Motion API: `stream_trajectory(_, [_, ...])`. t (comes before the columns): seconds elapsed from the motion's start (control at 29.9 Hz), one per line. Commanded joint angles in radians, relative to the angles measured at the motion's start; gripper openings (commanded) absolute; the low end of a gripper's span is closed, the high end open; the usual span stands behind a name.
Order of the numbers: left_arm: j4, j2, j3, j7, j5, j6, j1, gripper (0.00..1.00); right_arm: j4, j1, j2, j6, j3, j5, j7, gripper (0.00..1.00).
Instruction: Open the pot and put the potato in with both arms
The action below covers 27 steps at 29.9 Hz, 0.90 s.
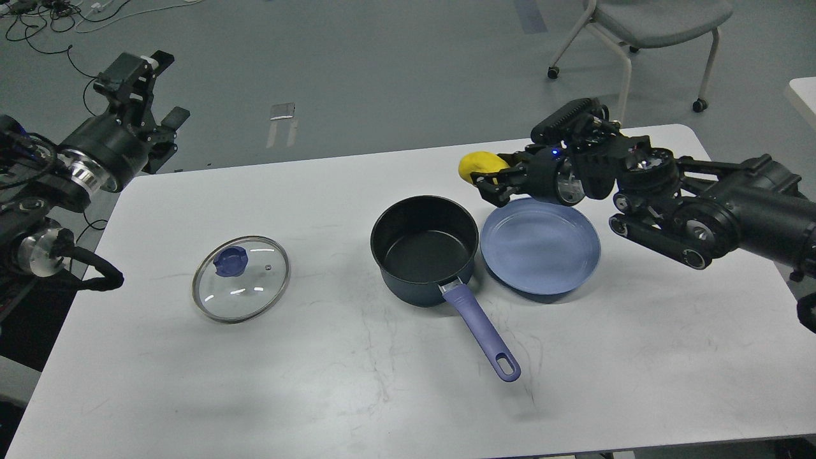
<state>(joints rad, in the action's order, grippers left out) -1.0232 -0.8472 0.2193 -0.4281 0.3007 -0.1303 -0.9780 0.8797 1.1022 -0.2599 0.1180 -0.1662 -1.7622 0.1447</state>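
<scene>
My right fingers [489, 175] are closed around the potato [479, 166], a smooth yellow lump, and I hold it up in the air. Just under these fingers, a bit toward me, is the light-blue plate [542, 268], and it has nothing on it. The pot [424, 248] is down and to the left of my right fingers, right beside the plate. It is a small dark blue saucepan, black inside, and its long purple handle [481, 331] points back toward me. The pot is open and I see nothing in it. The glass lid [241, 278] with its purple knob lies flat on the white table [357, 395], well apart from the pot, on the side of my left arm. My left fingers [137, 70] are far from everything, up and off past the table edge. They hold nothing, and they are wide open. So I think the opening part is done, and now I am on the potato part. Next I need to carry the potato to the left until it hangs over the black middle of the pot, go lower, and then let my fingers open. If I let go too soon, it could hit the rim and roll onto the plate.
</scene>
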Motion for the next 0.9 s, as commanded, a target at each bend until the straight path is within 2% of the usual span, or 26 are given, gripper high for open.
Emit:
stream_trajectory(0.0, [0.002,-0.004,0.000,0.000,0.000,0.000,-0.001,0.98,0.001,0.056,0.117,0.014,0.011,0.032,0.004,0.55])
stream_trajectory(0.13, [0.000,-0.004,0.000,0.000,0.000,0.000,-0.001,0.98,-0.005,0.050,0.200,0.022,0.049,0.046,0.004,0.56])
stream_trajectory(0.17, [0.000,-0.004,0.000,0.002,0.000,0.000,-0.002,0.98,-0.005,0.045,0.209,0.022,0.066,0.046,0.003,0.60])
stream_trajectory(0.2, [0.002,-0.004,0.000,0.002,0.000,0.001,-0.002,0.98,-0.004,0.045,0.209,0.023,0.076,0.046,0.003,0.65])
stream_trajectory(0.23, [0.000,-0.003,0.000,0.002,0.000,0.001,-0.005,0.98,-0.004,0.042,0.205,0.028,0.097,0.047,0.003,0.81])
stream_trajectory(0.27, [0.000,-0.001,0.000,0.002,0.000,0.001,-0.005,0.98,-0.002,0.041,0.200,0.035,0.103,0.047,0.003,0.90])
stream_trajectory(0.3, [0.000,0.000,0.000,0.002,0.000,0.001,-0.005,0.98,-0.002,0.041,0.196,0.046,0.109,0.047,0.001,0.98])
stream_trajectory(0.33, [0.000,0.002,0.002,0.002,0.000,0.001,-0.007,0.98,-0.001,0.039,0.182,0.075,0.106,0.049,0.001,1.00])
stream_trajectory(0.4, [0.000,0.005,0.002,0.002,0.000,0.006,-0.007,0.98,0.005,0.039,0.153,0.104,0.102,0.050,0.003,1.00])
stream_trajectory(0.57, [0.000,0.008,0.002,0.000,0.000,0.006,-0.008,0.98,0.022,0.039,0.113,0.103,0.097,0.115,0.001,1.00])
stream_trajectory(0.7, [-0.001,0.010,0.012,-0.001,-0.003,0.000,-0.010,0.98,0.009,0.039,0.107,0.098,-0.028,0.219,-0.010,1.00])
stream_trajectory(0.77, [-0.003,0.013,0.020,-0.003,-0.011,-0.008,-0.010,0.98,-0.008,0.036,0.110,0.100,-0.130,0.373,-0.022,1.00])
stream_trajectory(0.84, [-0.003,0.029,0.023,-0.004,-0.021,-0.011,-0.010,0.98,-0.010,0.028,0.110,0.100,-0.218,0.716,-0.045,1.00])
stream_trajectory(0.87, [-0.003,0.034,0.026,-0.004,-0.023,-0.011,-0.008,0.98,-0.008,0.028,0.110,0.100,-0.236,0.816,-0.054,1.00])
